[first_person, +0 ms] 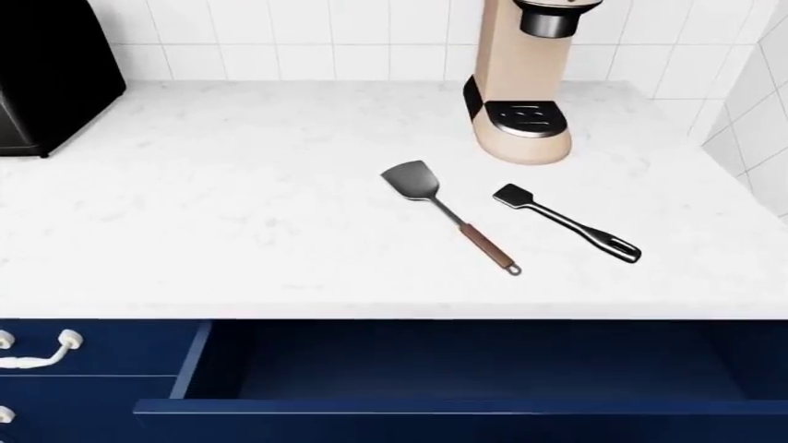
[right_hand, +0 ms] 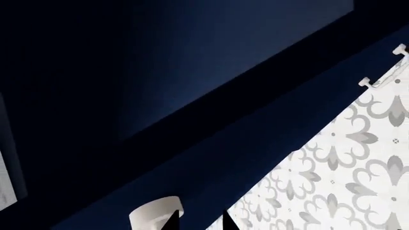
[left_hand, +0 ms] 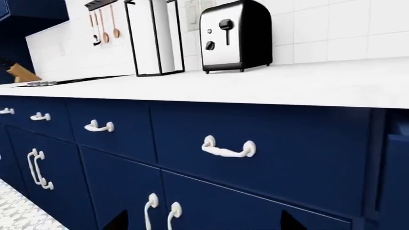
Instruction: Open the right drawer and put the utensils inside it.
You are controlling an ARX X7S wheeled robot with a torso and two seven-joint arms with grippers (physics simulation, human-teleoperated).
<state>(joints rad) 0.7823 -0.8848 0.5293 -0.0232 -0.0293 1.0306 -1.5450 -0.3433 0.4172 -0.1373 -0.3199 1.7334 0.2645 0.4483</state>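
The right drawer (first_person: 369, 406) stands pulled out under the white counter, its navy inside bare. On the counter above it lie the utensils. The grey spatula (first_person: 446, 214) has a reddish-brown handle, and the slimmer black spatula (first_person: 567, 224) lies to its right. Neither gripper shows in the head view. My right gripper (right_hand: 198, 221) is at the drawer front, fingertips a narrow gap apart, with the white drawer handle (right_hand: 152, 213) running in behind one fingertip. My left gripper (left_hand: 204, 223) hangs wide open and empty before the lower cabinet doors.
A beige coffee machine (first_person: 527, 83) stands behind the spatulas, near the tiled side wall (first_person: 751, 120). A black toaster (first_person: 43, 74) sits at the far left. The neighbouring drawer's white handle (first_person: 37, 351) shows at lower left. Patterned floor (right_hand: 345, 158) lies below.
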